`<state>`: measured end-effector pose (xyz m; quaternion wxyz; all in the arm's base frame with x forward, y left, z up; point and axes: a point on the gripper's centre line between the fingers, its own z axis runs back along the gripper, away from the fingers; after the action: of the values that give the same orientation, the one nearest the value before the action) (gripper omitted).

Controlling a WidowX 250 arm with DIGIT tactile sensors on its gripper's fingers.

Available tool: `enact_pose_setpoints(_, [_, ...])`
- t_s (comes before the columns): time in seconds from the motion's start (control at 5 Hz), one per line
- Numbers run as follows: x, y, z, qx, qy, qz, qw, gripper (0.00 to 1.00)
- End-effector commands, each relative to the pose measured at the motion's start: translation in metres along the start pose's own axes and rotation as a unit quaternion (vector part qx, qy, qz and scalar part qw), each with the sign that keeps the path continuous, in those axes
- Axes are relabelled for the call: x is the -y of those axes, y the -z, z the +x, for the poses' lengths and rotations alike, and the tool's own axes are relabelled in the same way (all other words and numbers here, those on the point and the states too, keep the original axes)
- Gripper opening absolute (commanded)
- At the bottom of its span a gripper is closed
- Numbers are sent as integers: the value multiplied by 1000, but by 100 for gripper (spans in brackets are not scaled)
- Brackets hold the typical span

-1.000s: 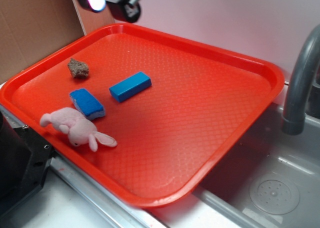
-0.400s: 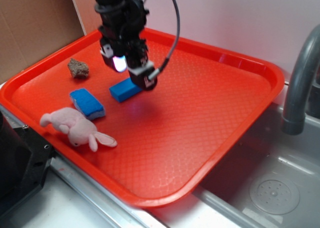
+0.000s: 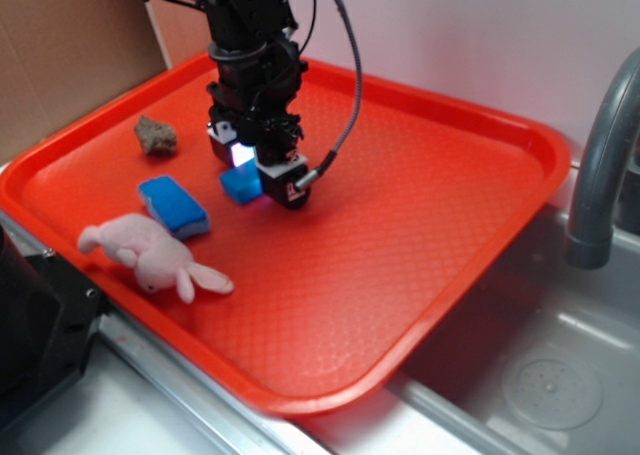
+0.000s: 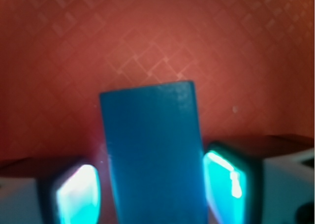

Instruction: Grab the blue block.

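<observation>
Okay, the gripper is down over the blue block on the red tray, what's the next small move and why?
Probably close the jaws. In the wrist view the blue block sits centred between the two fingers, with a small gap showing on each side, so the gripper looks open and already straddling it. The exterior view shows it low on the tray, so further descent seems unnecessary.

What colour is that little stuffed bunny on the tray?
Pale pink; the stuffed bunny shows best in the exterior view.
</observation>
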<state>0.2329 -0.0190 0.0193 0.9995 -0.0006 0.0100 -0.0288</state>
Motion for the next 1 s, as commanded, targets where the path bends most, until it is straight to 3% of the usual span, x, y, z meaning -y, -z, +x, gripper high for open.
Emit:
enact_pose_setpoints(0.0, [-2,-57,2,54,15,29,998,0])
enact_pose_setpoints(0.2, [11,-106,-12,85,6,2,996,0])
enact_pose_setpoints(0.6, [15,-206,-41,109,-103,-27,988,0])
enact_pose_setpoints(0.8, [18,-240,-39,82,-184,-1,979,0])
